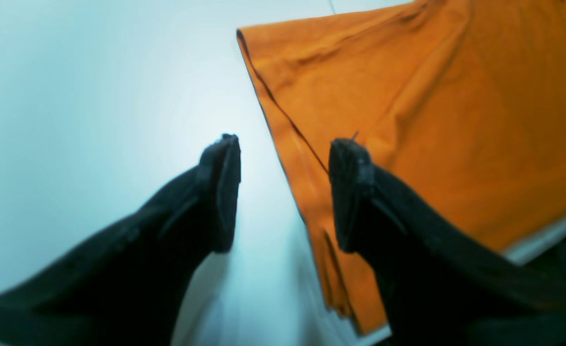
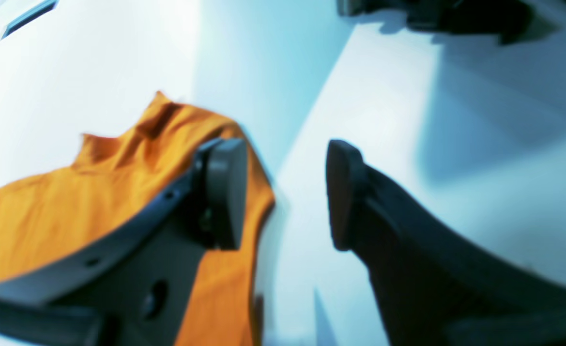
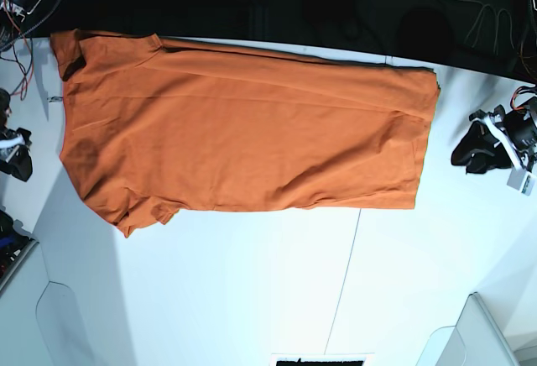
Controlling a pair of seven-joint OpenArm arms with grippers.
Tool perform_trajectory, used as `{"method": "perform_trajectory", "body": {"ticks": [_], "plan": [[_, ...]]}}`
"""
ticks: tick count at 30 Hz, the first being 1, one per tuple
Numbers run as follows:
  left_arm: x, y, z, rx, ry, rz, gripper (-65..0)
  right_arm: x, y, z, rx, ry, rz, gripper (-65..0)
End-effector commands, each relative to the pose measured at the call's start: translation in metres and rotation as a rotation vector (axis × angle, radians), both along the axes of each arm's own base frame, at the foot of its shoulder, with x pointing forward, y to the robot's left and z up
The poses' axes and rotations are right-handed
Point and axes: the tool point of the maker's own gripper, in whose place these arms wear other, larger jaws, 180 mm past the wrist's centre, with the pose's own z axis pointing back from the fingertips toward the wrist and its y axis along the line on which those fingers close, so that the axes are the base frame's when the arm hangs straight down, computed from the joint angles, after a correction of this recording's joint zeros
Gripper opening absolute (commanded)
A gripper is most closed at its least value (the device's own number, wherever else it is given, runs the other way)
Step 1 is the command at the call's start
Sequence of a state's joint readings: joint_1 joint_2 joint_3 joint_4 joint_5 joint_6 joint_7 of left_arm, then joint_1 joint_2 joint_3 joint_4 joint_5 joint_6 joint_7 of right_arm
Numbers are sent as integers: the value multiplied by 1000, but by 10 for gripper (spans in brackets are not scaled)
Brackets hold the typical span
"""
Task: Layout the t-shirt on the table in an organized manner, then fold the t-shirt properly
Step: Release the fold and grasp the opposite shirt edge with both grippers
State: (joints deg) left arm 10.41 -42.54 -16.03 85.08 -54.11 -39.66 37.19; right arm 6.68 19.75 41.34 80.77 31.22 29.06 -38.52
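T-shirt (image 3: pixel 252 139) flat on table (image 3: pixel 252 290), far edge.

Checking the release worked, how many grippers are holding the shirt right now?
0. The left gripper hangs open over the t-shirt hem edge; the right gripper is open beside its sleeve end.

One orange t-shirt (image 3: pixel 243 139), one white table (image 3: pixel 252 290), two claws: left (image 3: pixel 476 149), right (image 3: pixel 15 160).

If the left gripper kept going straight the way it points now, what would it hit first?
Probably the side edge of the t-shirt, or the bare table just beside it; the open left gripper straddles that edge and depth is unclear.
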Motion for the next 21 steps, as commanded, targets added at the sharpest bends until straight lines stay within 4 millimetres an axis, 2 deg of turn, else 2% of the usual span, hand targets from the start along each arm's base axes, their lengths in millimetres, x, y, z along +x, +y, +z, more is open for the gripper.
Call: {"method": "perform_trajectory", "body": {"ticks": [1, 3, 9, 16, 21], "plan": [[12, 6, 20, 28, -77, -3, -307, 18, -11, 17, -25, -50, -17, -380], [22, 14, 25, 74, -132, 9, -272, 37, -12, 6, -20, -12, -26, -380], [54, 23, 20, 73, -132, 34, -269, 77, 6, -25, 69, 69, -4, -380], [97, 25, -22, 3, -55, 114, -269, 83, 46, -67, 159, 191, 80, -381], [113, 1, -56, -62, 29, 125, -269, 87, 82, -74, 187, 196, 170, -381]]}}
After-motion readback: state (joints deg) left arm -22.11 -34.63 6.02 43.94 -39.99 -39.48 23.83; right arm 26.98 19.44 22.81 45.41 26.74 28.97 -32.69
